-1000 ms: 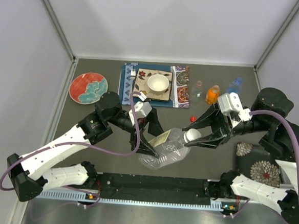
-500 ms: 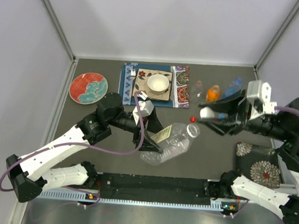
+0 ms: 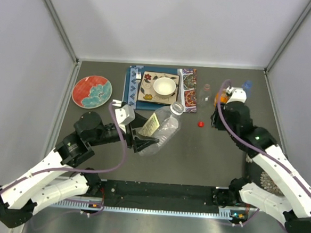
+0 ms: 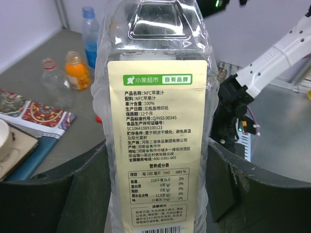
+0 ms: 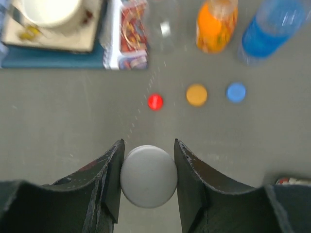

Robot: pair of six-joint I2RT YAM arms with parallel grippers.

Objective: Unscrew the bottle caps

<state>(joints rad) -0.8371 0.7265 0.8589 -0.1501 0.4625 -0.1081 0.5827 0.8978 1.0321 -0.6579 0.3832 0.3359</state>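
The white cap [image 5: 148, 177] is off its bottle and sits between the two fingers of the right hand [image 5: 147, 162], which is clenched on its sides and holds it over the grey surface [image 5: 58, 111]. Just beyond it, the red cap [image 5: 155, 101], the orange cap [image 5: 196, 94] and the blue cap [image 5: 235, 92] lie in a row on the surface, apart from each other. The orange bottle [image 5: 216, 24] and the blue bottle [image 5: 269, 31] stand behind them without caps. The wide clear bottle [image 4: 155, 121] is tilted, its open neck towards the far side. The left hand [image 4: 156, 194] grasps it around the body, the label facing the wrist camera. In my judgement the unscrewing is finished for all four, and the step in hand is to put the last cap away. The next move calls for lowering the white cap to a free place near the row and releasing it flat, so it does not roll. The left hand should then stand the bottle upright.
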